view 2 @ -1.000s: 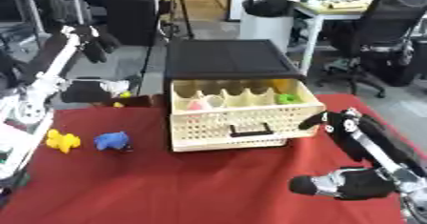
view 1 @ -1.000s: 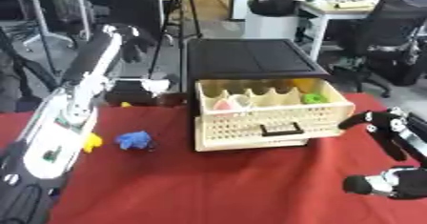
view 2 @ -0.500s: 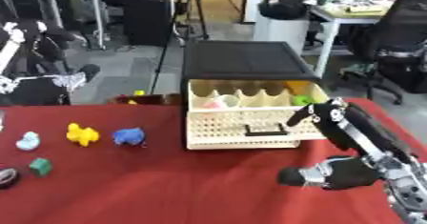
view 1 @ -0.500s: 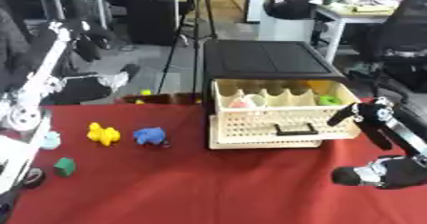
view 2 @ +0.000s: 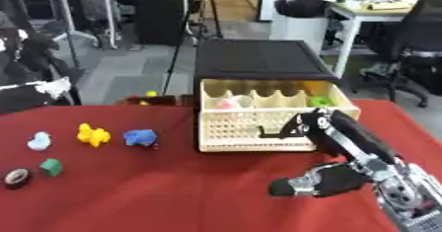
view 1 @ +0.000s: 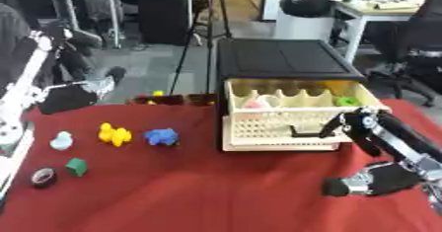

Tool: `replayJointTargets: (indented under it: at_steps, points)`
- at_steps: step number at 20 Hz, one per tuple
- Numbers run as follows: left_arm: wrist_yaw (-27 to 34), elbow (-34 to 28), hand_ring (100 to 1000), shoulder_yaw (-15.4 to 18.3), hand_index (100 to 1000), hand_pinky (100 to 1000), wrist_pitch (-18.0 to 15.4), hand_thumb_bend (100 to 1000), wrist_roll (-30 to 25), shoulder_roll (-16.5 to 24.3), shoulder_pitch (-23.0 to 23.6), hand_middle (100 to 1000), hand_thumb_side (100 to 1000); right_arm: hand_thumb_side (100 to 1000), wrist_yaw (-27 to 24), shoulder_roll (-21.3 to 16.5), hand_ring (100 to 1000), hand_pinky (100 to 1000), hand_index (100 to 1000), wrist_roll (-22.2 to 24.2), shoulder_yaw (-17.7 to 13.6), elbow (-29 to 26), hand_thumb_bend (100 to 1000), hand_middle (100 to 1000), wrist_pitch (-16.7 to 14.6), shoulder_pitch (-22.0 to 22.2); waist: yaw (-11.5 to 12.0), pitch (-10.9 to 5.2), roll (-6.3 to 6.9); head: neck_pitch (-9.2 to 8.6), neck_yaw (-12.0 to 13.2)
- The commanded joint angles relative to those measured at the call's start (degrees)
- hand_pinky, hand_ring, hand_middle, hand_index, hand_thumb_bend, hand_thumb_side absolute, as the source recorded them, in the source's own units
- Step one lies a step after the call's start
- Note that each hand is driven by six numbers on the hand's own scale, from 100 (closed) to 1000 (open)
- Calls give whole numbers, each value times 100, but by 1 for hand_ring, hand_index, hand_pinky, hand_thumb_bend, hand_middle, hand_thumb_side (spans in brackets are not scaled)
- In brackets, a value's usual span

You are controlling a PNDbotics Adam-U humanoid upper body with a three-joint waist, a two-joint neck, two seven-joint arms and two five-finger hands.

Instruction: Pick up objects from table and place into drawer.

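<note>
Fingers of my right hand (view 2: pixel 321 182) are wide open with nothing between them; the hand hovers low over the red cloth-covered table (view 2: pixel 172 191), in front of and right of the drawer, clear of it. My left hand is raised above the table, its fingers half open with nothing between them; the white left arm (view 1: pixel 19 102) runs along the left edge.

Cream perforated plastic drawer (view 1: pixel 289 122) stands pulled open from under the black box-shaped cabinet (view 1: pixel 280 60), black handle (view 1: pixel 307 133) facing me. Inside it: a pink object (view 1: pixel 256 102) toward the left, a green object (view 1: pixel 348 100) at the right.

On the cloth, well left of the drawer: blue toy (view 1: pixel 162 136), yellow duck-shaped toy (view 1: pixel 112 134) just beside it, pale blue-white toy (view 1: pixel 61 140) further left. Nearer me, a small green block (view 1: pixel 77 166) and a dark round object (view 1: pixel 43 176) by the left edge.

Room beyond: grey floor, a black tripod (view 1: pixel 203 28), white desks, a black office chair (view 1: pixel 419 48) at right.
</note>
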Motion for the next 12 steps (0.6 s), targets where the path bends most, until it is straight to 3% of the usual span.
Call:
replayJointTargets:
  at_steps: [1, 12]
  points:
    - [51, -126, 496, 88, 669, 519, 17, 493, 22, 59, -47, 515, 314, 748, -5, -19, 100, 100, 649, 51, 28, 172, 1000, 100, -24, -144, 27, -79, 21, 42, -37]
    - [166, -238, 497, 143, 673, 520, 29, 471, 81, 22, 94, 516, 317, 707, 189, 93, 100, 100, 668, 133, 135, 1016, 1000, 100, -48, -336, 131, -74, 89, 43, -102]
